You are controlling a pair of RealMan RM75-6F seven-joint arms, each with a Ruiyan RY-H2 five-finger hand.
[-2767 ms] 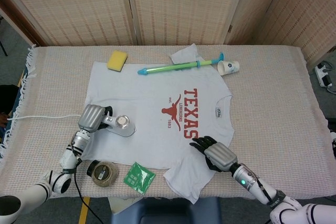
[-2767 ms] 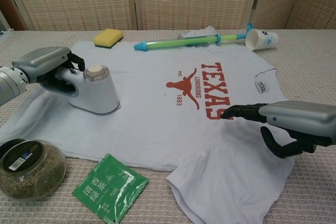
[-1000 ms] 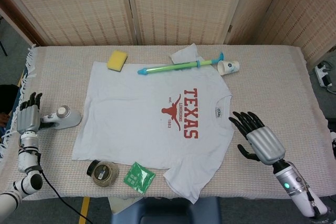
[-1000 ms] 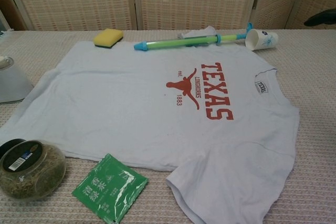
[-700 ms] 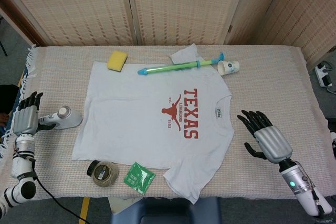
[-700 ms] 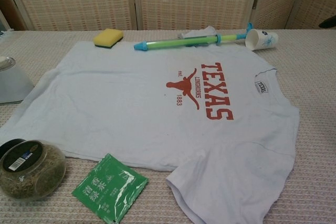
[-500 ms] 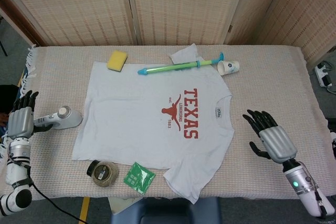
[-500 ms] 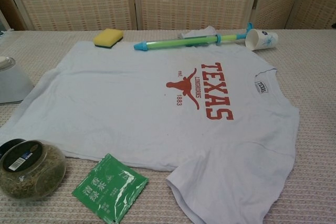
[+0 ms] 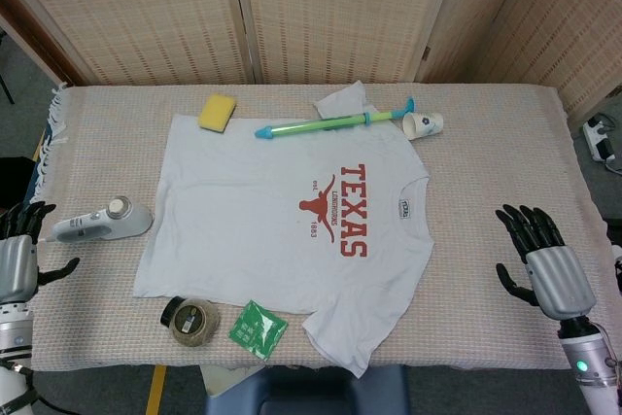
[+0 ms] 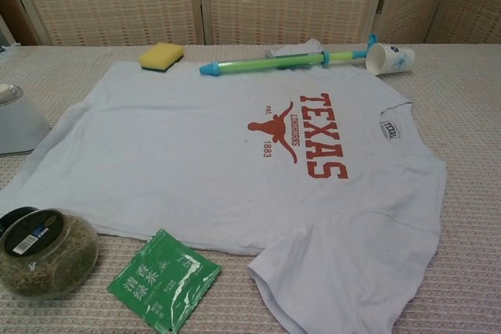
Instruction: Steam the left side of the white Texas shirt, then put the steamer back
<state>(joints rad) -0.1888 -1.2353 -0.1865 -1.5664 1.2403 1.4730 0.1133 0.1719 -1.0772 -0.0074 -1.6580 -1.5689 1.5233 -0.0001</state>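
The white short-sleeved shirt with the red "TEXAS" longhorn print (image 9: 292,230) lies flat and spread out in the middle of the surface (image 9: 505,143), which is covered in a beige woven cloth. The small white handheld steamer with a round grey cap (image 9: 105,222) lies on the cloth just beside the shirt's left edge, apart from both hands; in the chest view only its rounded body shows at the frame's left border (image 10: 17,121).

The left robot hand (image 9: 17,258) hangs off the surface's left edge, near the steamer but not touching it, fingers spread wide and holding nothing. The right robot hand (image 9: 550,264) is over the right side of the surface, well apart from the shirt, fingers likewise splayed and empty.

Above the shirt lie a yellow sponge (image 9: 218,112), a green and blue tube-shaped water squirter (image 9: 335,122) and a tipped white paper cup (image 9: 423,124). Near the shirt's lower edge sit a round clear jar of dried leaves (image 10: 45,252) and a green foil packet (image 10: 163,280).
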